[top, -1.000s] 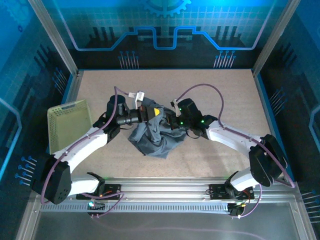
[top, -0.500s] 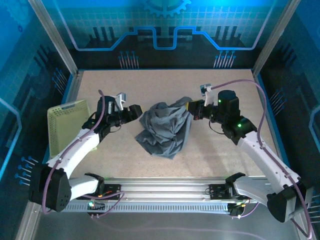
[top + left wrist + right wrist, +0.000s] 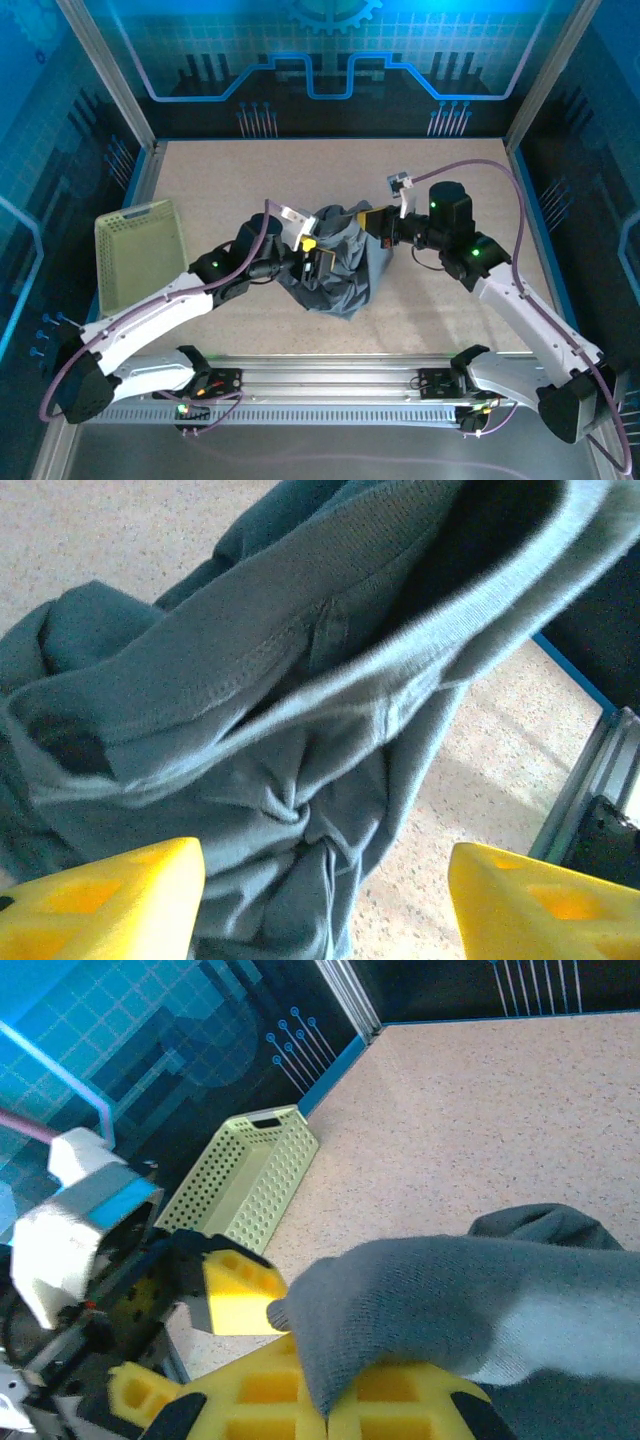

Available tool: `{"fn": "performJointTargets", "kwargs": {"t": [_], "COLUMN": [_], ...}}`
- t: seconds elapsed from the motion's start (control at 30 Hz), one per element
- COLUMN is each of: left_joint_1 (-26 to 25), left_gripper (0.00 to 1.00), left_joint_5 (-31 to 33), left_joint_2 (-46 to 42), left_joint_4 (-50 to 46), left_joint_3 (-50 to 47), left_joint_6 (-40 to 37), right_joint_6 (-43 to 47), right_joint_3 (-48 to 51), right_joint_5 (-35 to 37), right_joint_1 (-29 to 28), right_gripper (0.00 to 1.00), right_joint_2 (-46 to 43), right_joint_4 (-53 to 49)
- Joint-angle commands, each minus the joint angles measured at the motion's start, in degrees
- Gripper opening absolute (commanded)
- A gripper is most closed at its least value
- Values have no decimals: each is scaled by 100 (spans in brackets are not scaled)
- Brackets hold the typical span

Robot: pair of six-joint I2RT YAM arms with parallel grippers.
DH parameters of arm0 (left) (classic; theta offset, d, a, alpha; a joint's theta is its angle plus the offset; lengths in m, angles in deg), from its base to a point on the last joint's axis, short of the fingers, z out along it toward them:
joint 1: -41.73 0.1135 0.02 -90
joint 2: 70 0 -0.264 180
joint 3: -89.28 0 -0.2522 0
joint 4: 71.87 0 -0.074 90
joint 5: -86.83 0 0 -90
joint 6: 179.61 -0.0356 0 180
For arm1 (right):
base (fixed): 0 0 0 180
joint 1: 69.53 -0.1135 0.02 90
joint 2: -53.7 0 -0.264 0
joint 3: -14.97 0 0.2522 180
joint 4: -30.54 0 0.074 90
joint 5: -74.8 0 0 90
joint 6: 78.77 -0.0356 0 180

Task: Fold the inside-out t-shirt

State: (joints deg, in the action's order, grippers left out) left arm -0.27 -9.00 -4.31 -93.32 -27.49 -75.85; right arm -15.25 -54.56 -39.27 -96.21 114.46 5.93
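Left jaws back at the inside-out t-shirt (image 3: 345, 275), wide apart; right jaws tight on its raised edge

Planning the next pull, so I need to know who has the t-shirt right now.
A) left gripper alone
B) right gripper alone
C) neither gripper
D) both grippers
B: the right gripper is shut with a fold of the t-shirt pinched in it, while the left gripper stands open with the cloth ahead of it, not gripped.
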Motion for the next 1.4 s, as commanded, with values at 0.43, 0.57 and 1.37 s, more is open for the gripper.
{"fn": "performJointTargets", "kwargs": {"t": [0.43,0.57,1.37], "left_joint_1": [-99,-85,872], "left_gripper": [65,55,0], "left_joint_5": [-1070,-1387,-1490], "left_joint_2": [655,841,264], "left_joint_4": [2112,2040,1299], "left_joint_3": [80,212,740], "left_joint_6": [-894,-951,612], "right_joint_6": [274,270,323], "right_joint_3": [-354,-390,-1519], "right_joint_5": [-141,-184,2192], "right_joint_1": [-352,-373,191], "right_gripper": [0,0,55], "right_joint_2": [-11,-12,1216], "right_joint_4": [-295,-303,-1869]}}
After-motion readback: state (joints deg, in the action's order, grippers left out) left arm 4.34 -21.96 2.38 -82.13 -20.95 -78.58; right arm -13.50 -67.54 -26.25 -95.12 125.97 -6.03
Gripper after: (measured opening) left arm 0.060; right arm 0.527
